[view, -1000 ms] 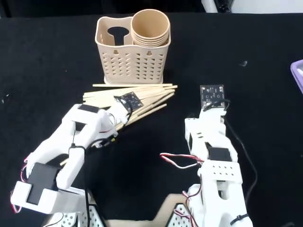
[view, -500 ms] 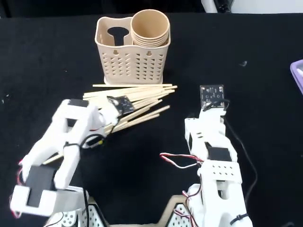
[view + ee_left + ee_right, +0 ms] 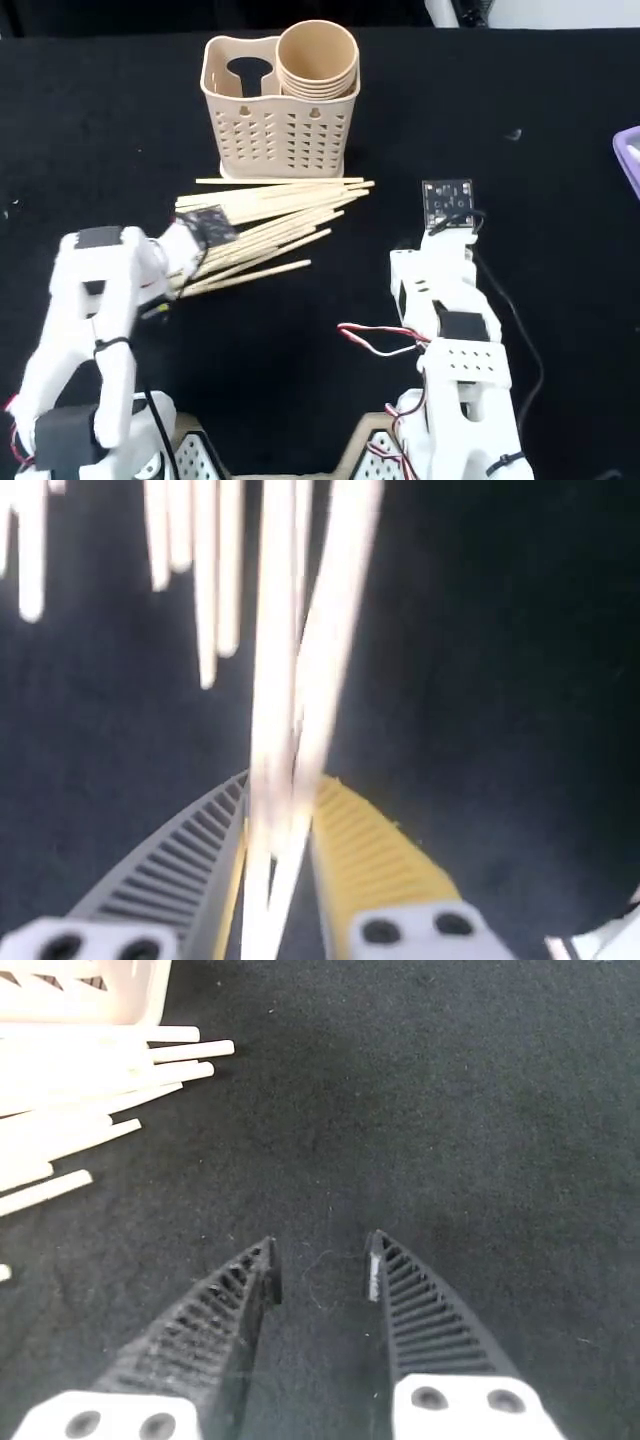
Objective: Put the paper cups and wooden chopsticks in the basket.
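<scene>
A beige perforated basket stands at the back of the black table. A stack of paper cups sits in its right compartment; the left compartment holds nothing I can see. Several wooden chopsticks lie fanned out in front of the basket. My left gripper is at the fan's left end, and in the left wrist view this gripper is shut on a couple of chopsticks. My right gripper is open over bare cloth, to the right of the chopstick tips.
A purple object pokes in at the right edge. A corner of the basket appears in the right wrist view. Bare black cloth lies between the two arms and to the right of the chopsticks.
My left arm has pulled back to the left and toward the front. The lower chopsticks of the fan have been dragged that way with it. The right arm has not moved.
</scene>
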Available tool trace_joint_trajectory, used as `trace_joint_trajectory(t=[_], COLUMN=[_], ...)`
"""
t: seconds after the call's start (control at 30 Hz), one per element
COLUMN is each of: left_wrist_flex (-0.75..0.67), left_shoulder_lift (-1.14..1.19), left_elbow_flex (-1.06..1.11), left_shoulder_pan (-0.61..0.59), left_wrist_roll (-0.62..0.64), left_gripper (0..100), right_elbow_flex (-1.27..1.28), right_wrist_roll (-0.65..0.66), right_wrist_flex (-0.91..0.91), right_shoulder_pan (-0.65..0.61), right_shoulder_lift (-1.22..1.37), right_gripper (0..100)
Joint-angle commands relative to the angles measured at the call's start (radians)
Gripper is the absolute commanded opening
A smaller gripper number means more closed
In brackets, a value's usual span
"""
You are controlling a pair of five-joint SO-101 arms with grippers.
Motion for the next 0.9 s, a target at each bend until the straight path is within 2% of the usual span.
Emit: trace_joint_trajectory(t=[0.0,0.17,0.33,0.53,0.6,0.73,0.87], left_wrist_flex=[-0.041,-0.175,-0.183,-0.184,-0.183,-0.175,-0.175], left_shoulder_lift=[-0.032,-0.032,-0.032,-0.032,-0.032,-0.032,-0.031], left_elbow_flex=[-0.005,-0.001,0.039,0.054,0.061,0.065,0.073], left_shoulder_pan=[-0.090,-0.170,-0.143,-0.116,-0.087,0.010,0.124], left_wrist_roll=[-0.060,-0.063,-0.028,-0.017,0.005,0.147,0.232], left_gripper=[5,11,22,23,23,23,23], right_elbow_flex=[-0.005,-0.005,-0.005,-0.005,-0.005,-0.005,-0.005], right_wrist_roll=[-0.002,-0.002,-0.002,-0.002,-0.002,-0.002,-0.002], right_wrist_flex=[-0.023,-0.021,-0.023,-0.021,-0.023,-0.023,-0.023], right_shoulder_pan=[-0.014,-0.014,-0.014,-0.014,-0.014,-0.014,-0.014], right_shoulder_lift=[0.002,0.002,0.002,0.002,0.002,0.002,0.002], right_gripper=[15.5,15.5,15.5,15.5,15.5,15.5,15.5])
